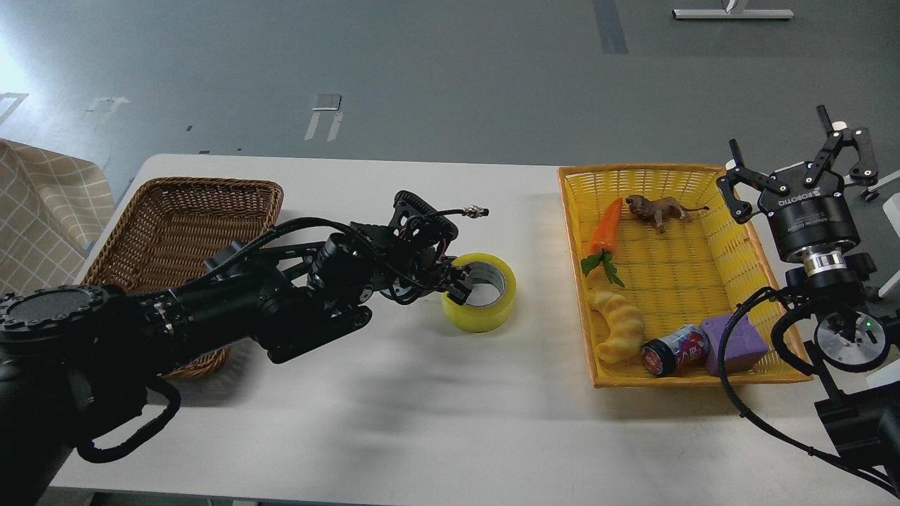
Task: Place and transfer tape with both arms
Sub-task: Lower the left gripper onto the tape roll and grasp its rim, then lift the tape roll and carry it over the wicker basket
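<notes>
The tape (492, 313), a yellow roll with a grey-white core, lies flat on the white table (436, 422) near its middle. My left gripper (457, 284) reaches in from the left and is shut on the roll's left wall, one finger inside the core and one outside. My right gripper (801, 165) is open and empty. It points up, held high beyond the right edge of the yellow basket (710, 172), far from the tape.
The yellow basket holds a toy carrot (606, 226), a toy lion (657, 209), a yellow croissant toy (617, 325), a small can (673, 349) and a purple block (735, 344). A brown wicker basket (179, 211) stands at the left, partly behind my left arm.
</notes>
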Robot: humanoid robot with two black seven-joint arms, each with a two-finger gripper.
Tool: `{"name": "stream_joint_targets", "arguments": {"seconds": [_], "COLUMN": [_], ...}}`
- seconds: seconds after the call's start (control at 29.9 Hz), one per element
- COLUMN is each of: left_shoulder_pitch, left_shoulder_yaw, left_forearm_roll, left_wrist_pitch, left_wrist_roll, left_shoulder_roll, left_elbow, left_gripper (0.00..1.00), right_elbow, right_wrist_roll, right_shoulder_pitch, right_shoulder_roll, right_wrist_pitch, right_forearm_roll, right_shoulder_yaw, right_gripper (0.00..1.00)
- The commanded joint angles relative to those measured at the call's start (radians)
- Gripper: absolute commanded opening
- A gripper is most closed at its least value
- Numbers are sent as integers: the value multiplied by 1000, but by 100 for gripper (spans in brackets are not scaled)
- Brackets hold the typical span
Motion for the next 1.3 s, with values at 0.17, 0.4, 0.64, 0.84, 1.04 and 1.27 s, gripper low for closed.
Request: {"name": "stream_joint_targets", "arguments": {"seconds": [0.17, 0.4, 0.64, 0.84, 1.04, 1.27], "left_shoulder_pitch": [-56, -126, -195, -232, -241, -234], "left_shoulder_yaw": [-6, -4, -7, -6, -3, 0], "left_forearm_roll": [-10, -94, -130, -151, -154, -154], "left_wrist_pitch": [-9, -9, -8, -8, -8, -8], "left_wrist_roll": [-4, -6, -46, -75, -122, -184], "left_shoulder_roll": [-1, 35, 105, 179, 286, 427], "left_elbow": [-18, -22, -28, -29, -29, -25], "left_gripper": [0, 0, 0, 0, 0, 0], "right_elbow": [2, 2, 2, 2, 3, 0], "right_wrist_roll": [0, 0, 0, 0, 0, 0], "right_shoulder_pitch": [0, 0, 2, 0, 3, 2], "right_shoulder_roll": [3, 12, 16, 16, 20, 20], "right_wrist_pitch": [0, 0, 0, 0, 0, 0], "right_forearm_roll": [0, 0, 0, 0, 0, 0], "right_shoulder_yaw": [5, 3, 3, 3, 5, 3], "right_gripper": [100, 100, 100, 100, 100, 100]}}
